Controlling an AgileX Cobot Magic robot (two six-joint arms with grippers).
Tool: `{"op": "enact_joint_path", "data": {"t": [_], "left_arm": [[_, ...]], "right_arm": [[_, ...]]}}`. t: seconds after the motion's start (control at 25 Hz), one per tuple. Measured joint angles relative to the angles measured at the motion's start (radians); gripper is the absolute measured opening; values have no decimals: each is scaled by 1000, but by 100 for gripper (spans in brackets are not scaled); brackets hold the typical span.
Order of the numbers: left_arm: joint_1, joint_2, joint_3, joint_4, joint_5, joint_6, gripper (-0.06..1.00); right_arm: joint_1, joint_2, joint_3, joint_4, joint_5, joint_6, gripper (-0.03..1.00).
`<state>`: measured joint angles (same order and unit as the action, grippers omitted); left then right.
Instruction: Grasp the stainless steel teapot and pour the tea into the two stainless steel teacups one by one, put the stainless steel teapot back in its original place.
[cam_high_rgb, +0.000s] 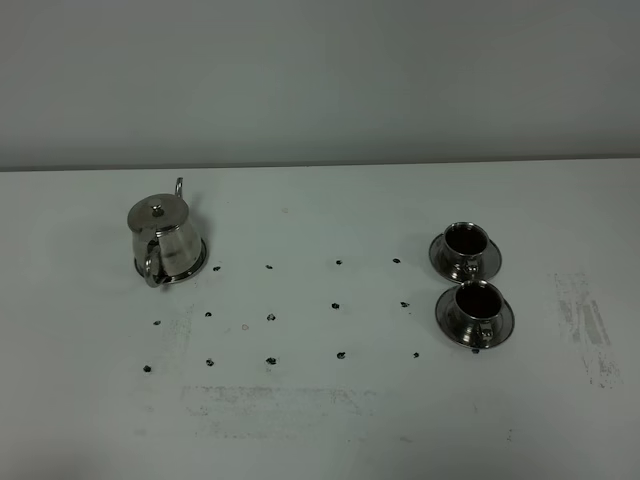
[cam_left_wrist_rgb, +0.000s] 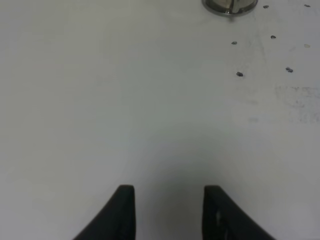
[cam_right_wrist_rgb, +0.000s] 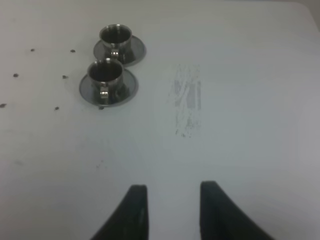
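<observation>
The stainless steel teapot (cam_high_rgb: 160, 235) stands upright with its lid on, on its round saucer (cam_high_rgb: 197, 266) at the left of the table; its handle faces the front. The two stainless steel teacups stand on saucers at the right, the far cup (cam_high_rgb: 465, 245) (cam_right_wrist_rgb: 116, 37) and the near cup (cam_high_rgb: 477, 305) (cam_right_wrist_rgb: 105, 75). Dark tea (cam_high_rgb: 478, 297) shows in both. Neither arm shows in the high view. My left gripper (cam_left_wrist_rgb: 169, 192) is open over bare table, well short of the teapot's base (cam_left_wrist_rgb: 230, 6). My right gripper (cam_right_wrist_rgb: 173, 190) hangs with its jaws apart and empty, short of the cups.
Small dark dots (cam_high_rgb: 271, 317) are scattered in rows on the white table between teapot and cups. A scuffed grey patch (cam_high_rgb: 590, 330) (cam_right_wrist_rgb: 187, 100) lies right of the cups, another faint one (cam_high_rgb: 280, 405) near the front. A plain wall rises behind the table's far edge (cam_high_rgb: 320, 166).
</observation>
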<state>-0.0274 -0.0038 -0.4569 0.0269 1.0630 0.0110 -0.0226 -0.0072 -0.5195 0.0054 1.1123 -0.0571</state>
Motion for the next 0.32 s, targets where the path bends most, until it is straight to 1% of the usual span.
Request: {"op": "enact_joint_path", "data": {"t": [0.32], "left_arm": [[0,0,0,0,0,0,34]], "right_arm": [[0,0,0,0,0,0,24]]}}
